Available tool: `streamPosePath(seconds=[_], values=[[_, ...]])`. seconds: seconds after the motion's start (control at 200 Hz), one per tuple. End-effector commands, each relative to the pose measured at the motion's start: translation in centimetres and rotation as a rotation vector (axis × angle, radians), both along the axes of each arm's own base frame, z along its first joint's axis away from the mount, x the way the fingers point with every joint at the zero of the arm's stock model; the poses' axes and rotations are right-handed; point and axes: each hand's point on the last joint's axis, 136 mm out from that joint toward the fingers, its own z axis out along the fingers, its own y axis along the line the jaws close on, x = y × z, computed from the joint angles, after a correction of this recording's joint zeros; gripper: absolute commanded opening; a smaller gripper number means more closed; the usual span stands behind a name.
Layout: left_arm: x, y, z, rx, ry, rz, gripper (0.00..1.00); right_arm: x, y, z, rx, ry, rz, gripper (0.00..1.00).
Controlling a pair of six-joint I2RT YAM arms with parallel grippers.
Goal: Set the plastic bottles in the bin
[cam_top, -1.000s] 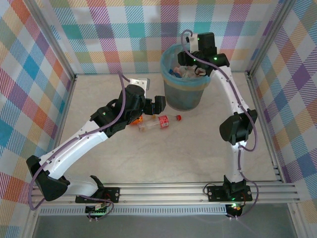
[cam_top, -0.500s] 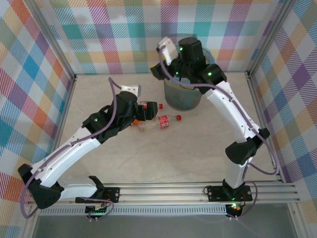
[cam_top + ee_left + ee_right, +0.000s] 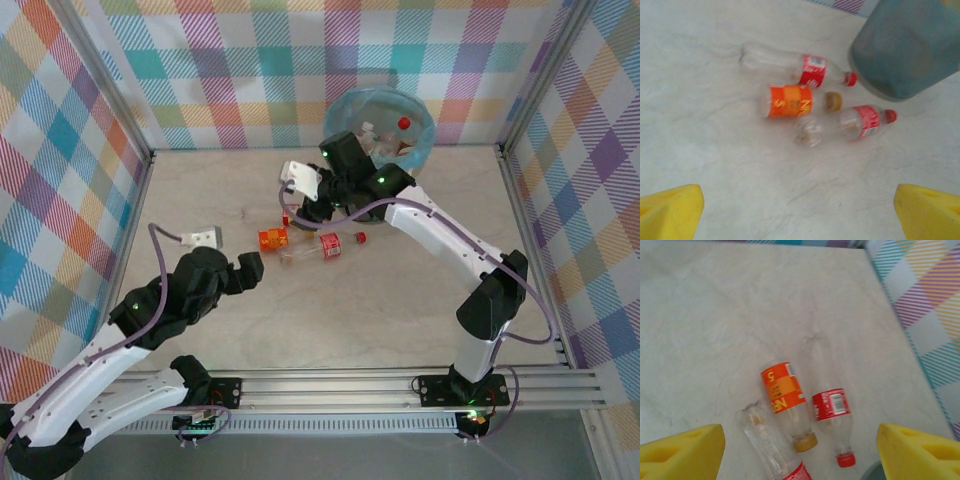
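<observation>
1. Left wrist view: my left gripper (image 3: 797, 200), fingers spread wide, empty, above the counter (image 3: 700, 125).
2. Orange-label bottle (image 3: 790, 101), lying between far red-label bottle (image 3: 810, 70) and near red-label bottle (image 3: 860, 121), just beside the bin (image 3: 910, 50).
3. My right gripper (image 3: 800, 432), fingers spread wide, empty, above those three.
4. Bin at the counter's far edge, more bottles (image 3: 395, 135) inside.

The left arm (image 3: 170, 300) and right arm (image 3: 440, 235) are made of white links and black joints — purple cables are looped along them, green lights are dotted on. The fingertips (image 3: 670, 210) are padded yellow.
</observation>
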Motion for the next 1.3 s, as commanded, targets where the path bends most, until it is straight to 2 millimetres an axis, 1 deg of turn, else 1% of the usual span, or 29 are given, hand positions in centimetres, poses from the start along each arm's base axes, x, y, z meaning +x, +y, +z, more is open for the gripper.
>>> streamPosePath(seconds=[0.0, 0.135, 0.385, 0.415, 0.51, 0.67, 0.785, 0.965, 1.295], values=[[-1.2, 2.3, -2.6, 0.007, 0.062, 0.097, 0.97, -2.1, 1.6, -2.3, -0.022, -0.024, 0.200, 0.81], [-2.1, 2.8, -5.0, 0.002, 0.118, 0.120, 0.97, -2.1, 2.1, -6.1, -0.082, 0.014, 0.243, 0.82], [-3.3, 3.0, -9.2, -0.016, 0.202, 0.140, 0.98, -2.1, 2.6, -12.8, -0.204, 0.060, 0.302, 0.83], [-3.4, 3.0, -9.5, -0.020, 0.209, 0.145, 1.00, -2.1, 2.6, -13.5, -0.218, 0.065, 0.306, 0.83], [-3.6, 3.0, -10.5, -0.027, 0.228, 0.148, 1.00, -1.9, 2.8, -15.4, -0.247, 0.081, 0.308, 0.83], [-4.0, 2.9, -11.5, -0.030, 0.253, 0.144, 1.00, -1.3, 2.9, -18.3, -0.298, 0.101, 0.301, 0.83], [-4.1, 2.7, -12.2, -0.033, 0.275, 0.141, 1.00, -1.1, 3.0, -19.9, -0.336, 0.105, 0.299, 0.84], [-4.3, 2.7, -13.0, -0.032, 0.298, 0.155, 1.00, -1.0, 3.1, -21.9, -0.396, 0.089, 0.306, 0.84], [-4.2, 2.7, -12.7, -0.031, 0.293, 0.150, 1.00, -1.8, 3.2, -24.0, -0.451, 0.092, 0.331, 0.84]])
